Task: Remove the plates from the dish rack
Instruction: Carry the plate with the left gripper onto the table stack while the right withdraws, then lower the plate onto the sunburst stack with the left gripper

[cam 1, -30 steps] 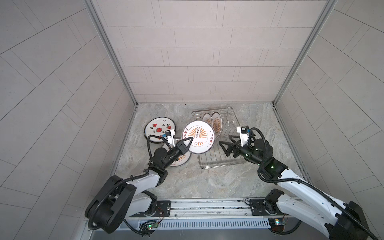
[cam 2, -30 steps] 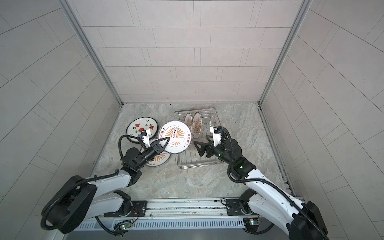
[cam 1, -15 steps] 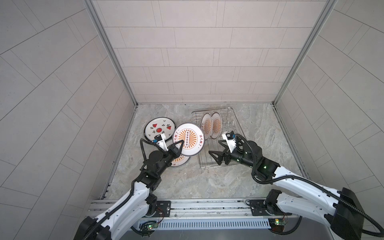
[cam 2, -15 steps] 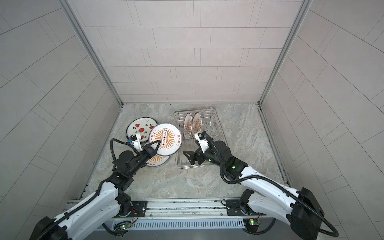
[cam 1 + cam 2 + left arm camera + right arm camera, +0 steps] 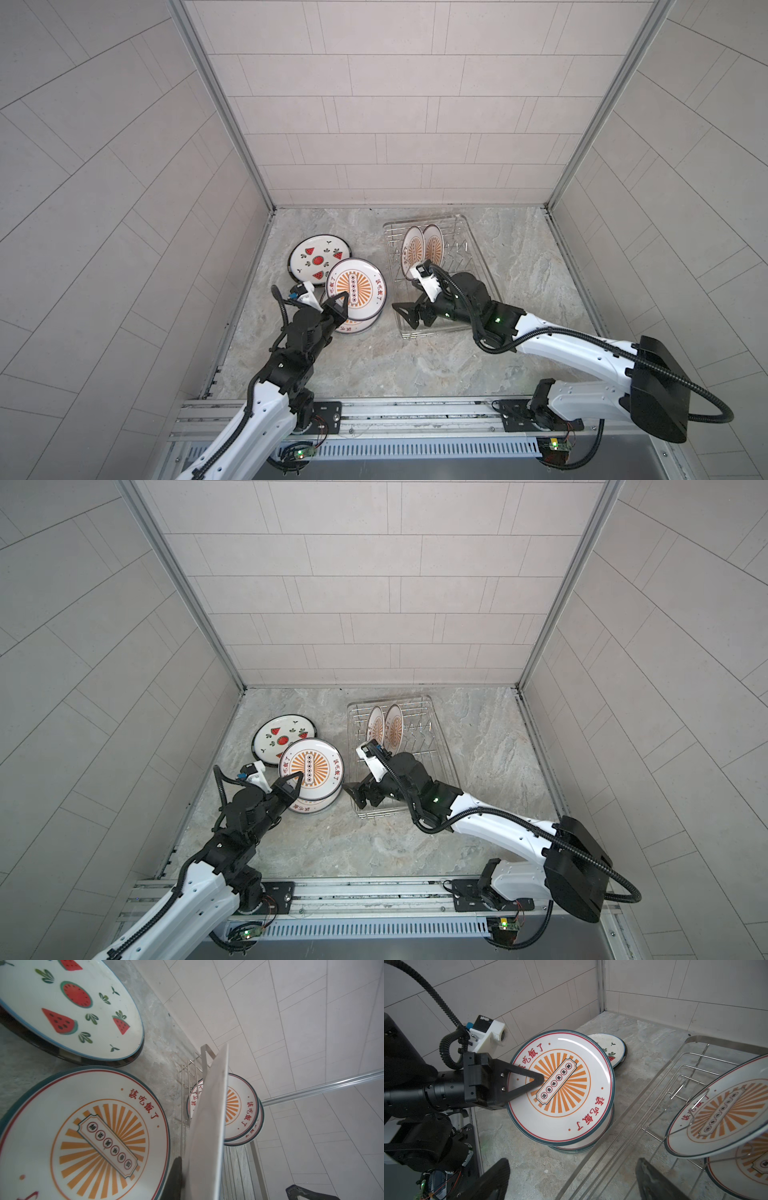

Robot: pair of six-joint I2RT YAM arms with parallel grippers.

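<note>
The left hand (image 5: 343, 297) clamps a tilted sunburst plate (image 5: 368, 286) beside the dish rack (image 5: 459, 253). The right hand (image 5: 411, 318) stands wide over its near end

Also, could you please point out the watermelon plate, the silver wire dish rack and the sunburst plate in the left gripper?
Round white watermelon plate (image 5: 318, 262): in a top view, printed face.
Silver wire dish rack (image 5: 459, 251): in a top view, bare bars.
Held white sunburst plate (image 5: 560, 1085): right wrist view, centre.

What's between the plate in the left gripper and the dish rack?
Only a narrow strip of bare marble floor separates the held plate, in the left gripper, from the dish rack. Clearest in the right wrist view; both top views agree.
</note>
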